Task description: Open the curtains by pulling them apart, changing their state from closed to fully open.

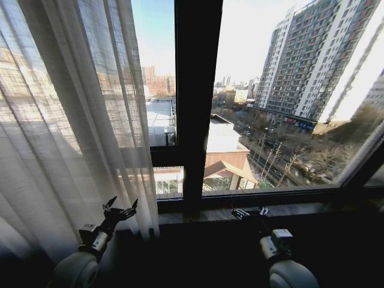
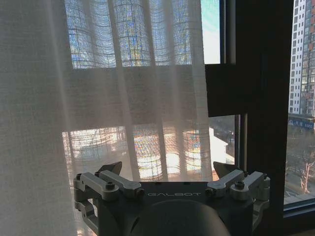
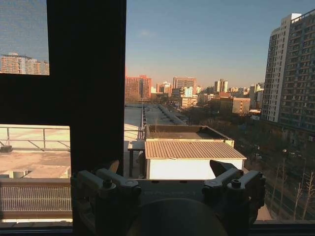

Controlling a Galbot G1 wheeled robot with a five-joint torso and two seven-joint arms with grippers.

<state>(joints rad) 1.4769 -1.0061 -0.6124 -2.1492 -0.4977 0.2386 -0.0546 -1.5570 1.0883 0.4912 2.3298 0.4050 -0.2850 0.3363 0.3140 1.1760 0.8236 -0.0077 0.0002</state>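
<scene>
curtains (image 1: 66, 120) gathered at left of window, right half of glass bare. left gripper (image 1: 120, 211) spread, empty, just beside the hem; right gripper (image 1: 249, 212) spread, empty, near the sill (image 1: 288, 210). risk: sheer fabric slipping from pads; dark window frame (image 1: 197, 96) obstructing sideways reach.

Curtain (image 1: 66, 120) hangs bunched at left, in front of the window's left pane. Window frame post (image 1: 198, 90) stands right of it, bare glass beyond. Left gripper (image 1: 120, 210) sits low, just before the curtain's inner edge, apart from it. Right gripper (image 1: 249, 212) sits low right of the post, near the sill (image 1: 300, 209).
</scene>
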